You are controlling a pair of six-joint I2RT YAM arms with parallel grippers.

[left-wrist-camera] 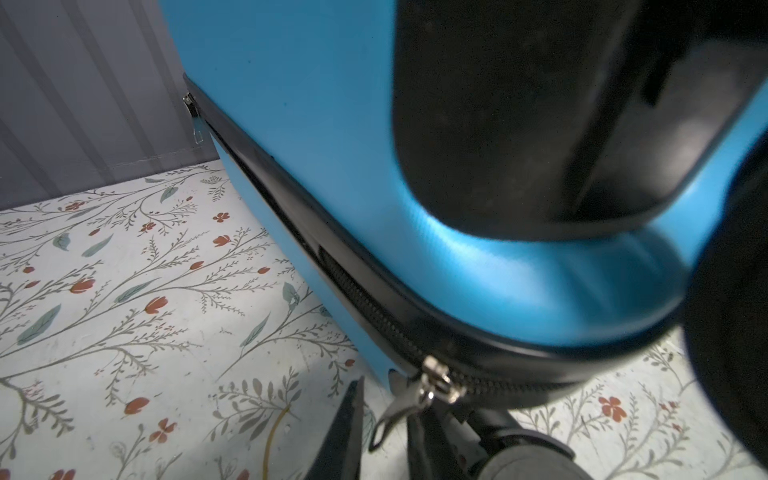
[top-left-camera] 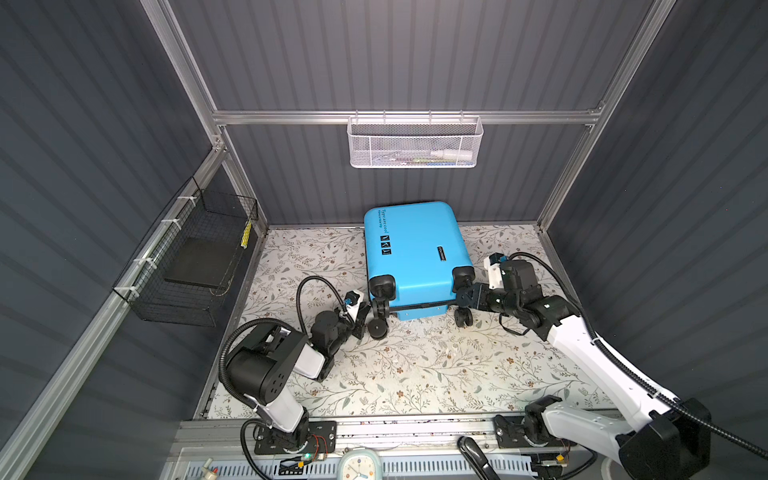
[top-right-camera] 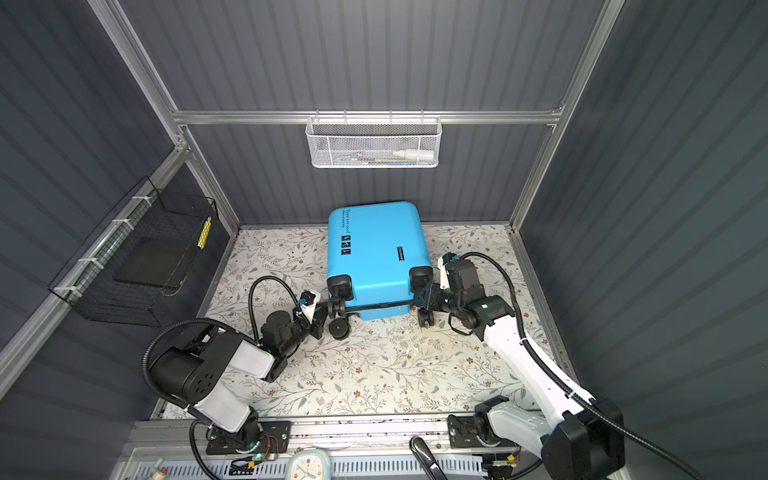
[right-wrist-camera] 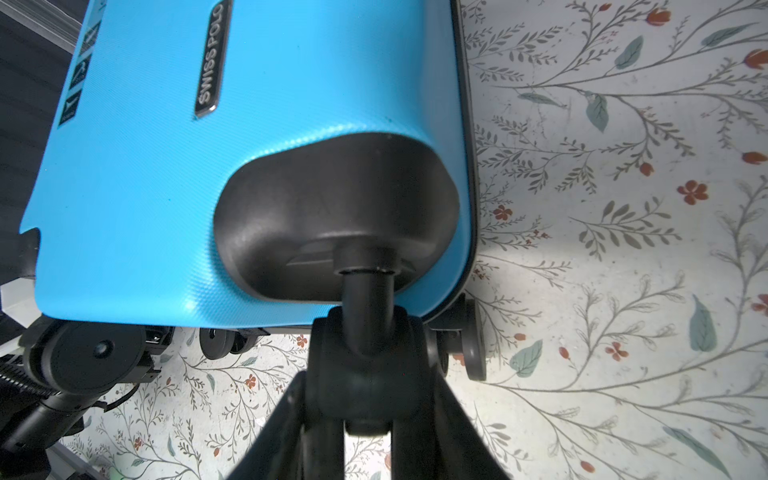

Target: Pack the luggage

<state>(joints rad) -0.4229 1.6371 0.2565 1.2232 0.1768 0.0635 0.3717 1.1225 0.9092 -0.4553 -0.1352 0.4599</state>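
Floral tabletop (top-left-camera: 415,374) lies open up front — right tool (right-wrist-camera: 365,374) pinches luggage (top-left-camera: 415,249) wheel stem (right-wrist-camera: 368,307), left tool (top-left-camera: 365,313) flanks zipper pull (left-wrist-camera: 399,409), grip unclear.

The luggage (right-wrist-camera: 137,187) is recorded lying flat on the floral-patterned tabletop (right-wrist-camera: 623,257), its SWISS POLO badge (right-wrist-camera: 212,58) facing up. The black caster (right-wrist-camera: 368,307) at the nearest corner is clamped at its fork between the fingers (right-wrist-camera: 282,432) of the right gripper (right-wrist-camera: 368,399). Further wheels (right-wrist-camera: 216,343) are noted beside it.

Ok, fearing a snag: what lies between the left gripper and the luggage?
Only the zipper pull, hanging off the luggage into the closing left gripper, seen in the left wrist view.
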